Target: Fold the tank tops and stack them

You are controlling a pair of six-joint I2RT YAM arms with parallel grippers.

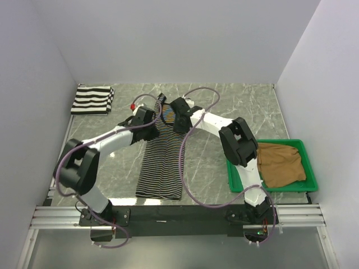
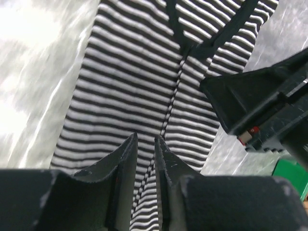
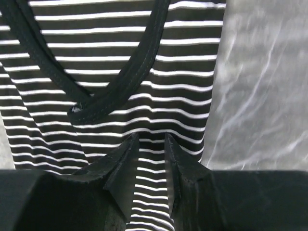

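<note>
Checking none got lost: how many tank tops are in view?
3: the wide-striped top folded at the far left, the pinstriped top laid out mid-table, the tan top in the green tray; more could hide underneath.

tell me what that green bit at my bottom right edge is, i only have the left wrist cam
Observer: It's a green tray on the table's near right side, with the tan-brown tank top crumpled in it.
Operator: where's the third top
Observer: The wide-striped tank top lies folded in the table's far left corner.
Operator: how does the one under me lie overall
Observer: The pinstriped tank top runs lengthwise down the middle, hem toward the arm bases. Its straps are at the far end, where the left hand and right hand meet.
</note>
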